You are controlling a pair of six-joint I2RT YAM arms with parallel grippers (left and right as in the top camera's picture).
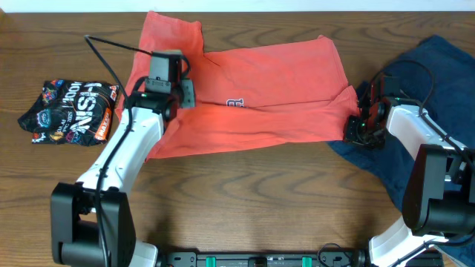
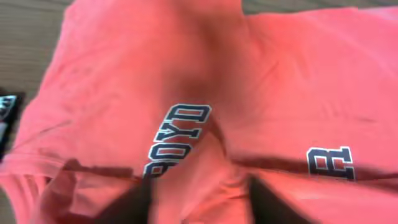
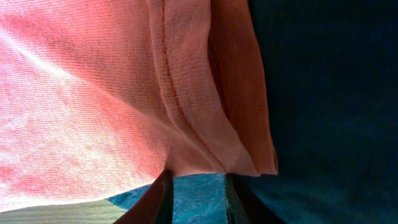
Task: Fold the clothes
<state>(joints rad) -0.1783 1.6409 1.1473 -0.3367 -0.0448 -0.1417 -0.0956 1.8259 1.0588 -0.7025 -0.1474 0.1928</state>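
The coral-red T-shirt (image 1: pixel 274 74) lies spread across the middle of the table, creased along its length, with a bit of navy-and-white print showing. My left gripper (image 1: pixel 184 95) is above the shirt's left part. In the left wrist view its fingers (image 2: pixel 199 205) are open above a bunched fold of the shirt (image 2: pixel 124 74), just below the lettering. My right gripper (image 1: pixel 352 129) is at the shirt's right edge. In the right wrist view its fingers (image 3: pixel 196 186) are parted at the stitched hem (image 3: pixel 186 124). The dark navy garment (image 1: pixel 445 67) lies under and right of it and also shows in the right wrist view (image 3: pixel 329 93).
A small black folded bundle with white and orange lettering (image 1: pixel 70 111) lies at the far left on the wooden table (image 1: pixel 260 200). A black cable (image 1: pixel 111 48) runs over the shirt's left sleeve to my left wrist.
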